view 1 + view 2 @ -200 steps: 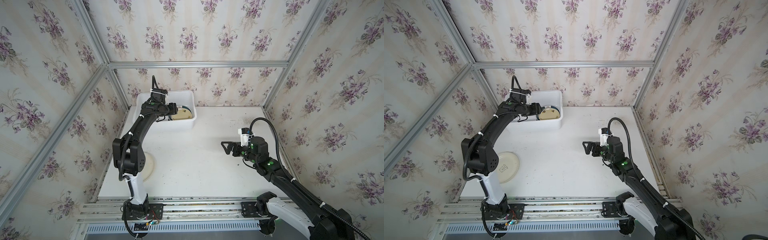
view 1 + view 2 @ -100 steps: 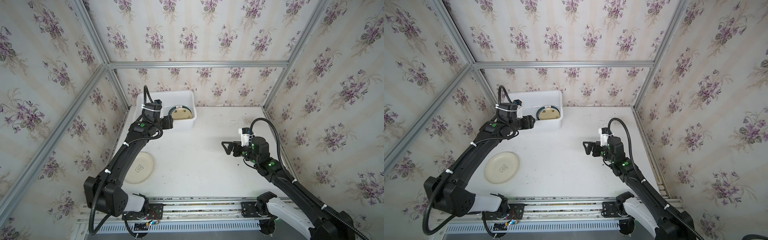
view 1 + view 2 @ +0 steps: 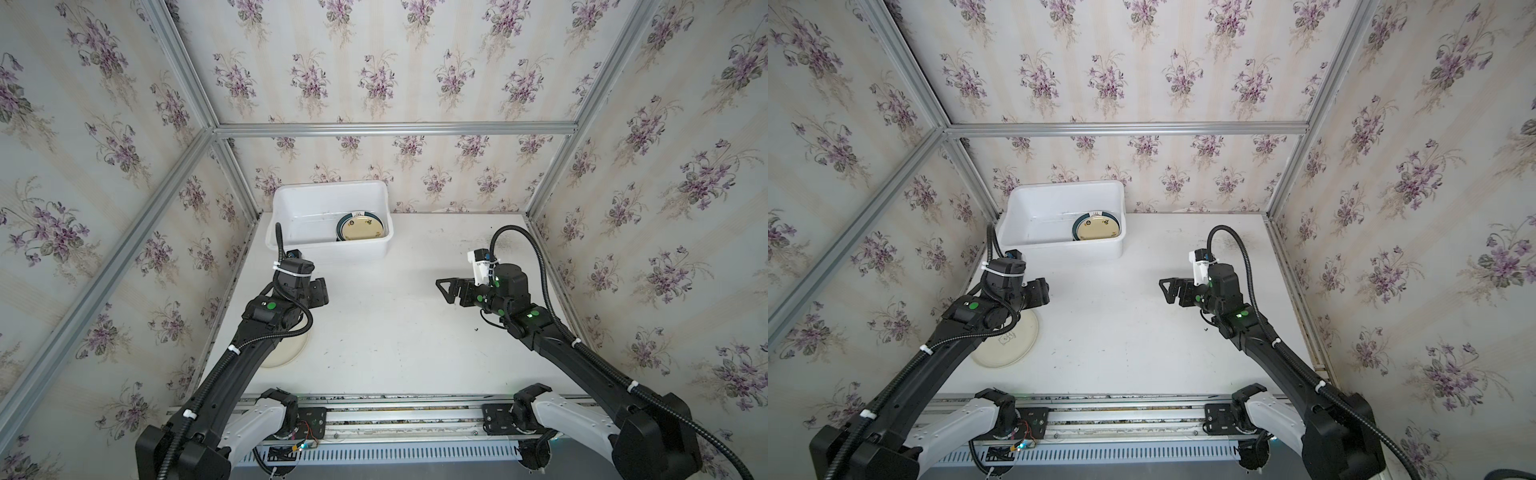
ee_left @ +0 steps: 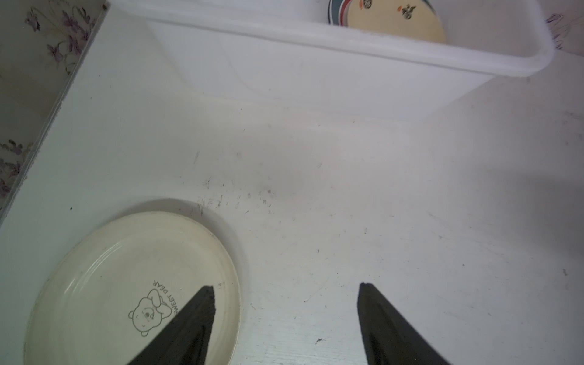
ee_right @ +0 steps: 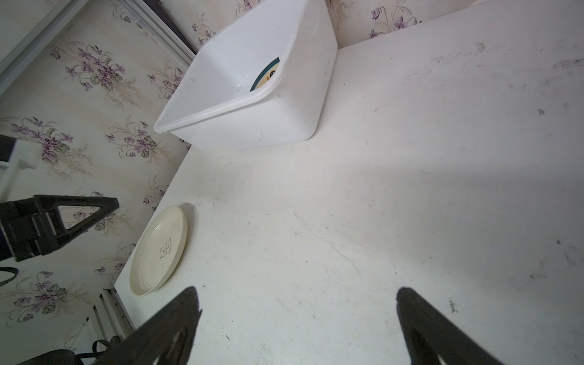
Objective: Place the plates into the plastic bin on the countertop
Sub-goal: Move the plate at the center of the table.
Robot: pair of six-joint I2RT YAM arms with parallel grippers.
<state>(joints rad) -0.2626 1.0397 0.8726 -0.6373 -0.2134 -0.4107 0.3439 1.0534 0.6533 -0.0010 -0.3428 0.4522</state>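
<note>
Bin: plastic bin (image 3: 328, 254) sits at the worktop's (image 3: 395, 332) far left corner. Stacked plates (image 3: 360, 227) lie flat at its right end, a cream one on top.
Loose plate: cream plate (image 4: 126, 284) lies flat by the left edge, partly under the left arm (image 3: 266, 324). Probably the next pick.
Left jaws: spread, empty, above that plate's rim.
Right jaws: spread wide, empty. Right arm (image 3: 498, 291) is parked over the right side, out of the way.
Change: left arm has drawn back from the bin to the loose plate; right arm unmoved.
</note>
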